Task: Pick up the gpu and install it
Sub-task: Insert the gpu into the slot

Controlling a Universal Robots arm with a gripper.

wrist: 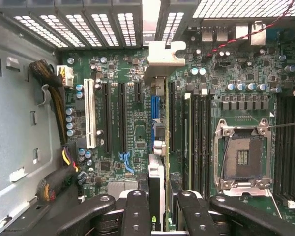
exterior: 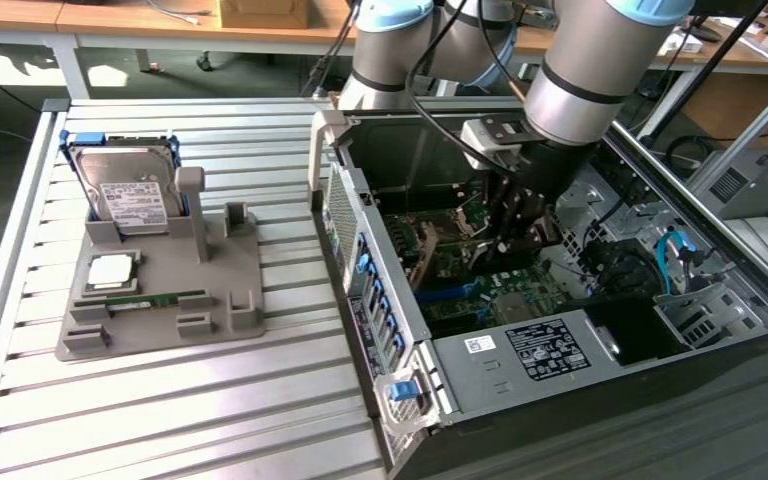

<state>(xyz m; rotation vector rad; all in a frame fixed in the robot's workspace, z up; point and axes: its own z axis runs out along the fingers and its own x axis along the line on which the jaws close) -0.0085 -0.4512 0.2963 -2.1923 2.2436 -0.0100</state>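
Tool point(wrist: 162, 216) grips gpu point(wrist: 161, 147) — edge-on above motherboard point(wrist: 123, 123).

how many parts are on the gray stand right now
3: hard drive upright at the stand's far end, CPU flat mid-stand, RAM stick lying near the front. None looks hidden.

My arm point(exterior: 584, 70): thick silver-grey tube segments, pale blue joint caps, black bands at the joints, black cables point(exterior: 424, 90) looped alongside. A small grey box point(exterior: 498, 135) sits on the wrist. My fingers point(wrist: 137, 214): black, flat links, with round screw heads.
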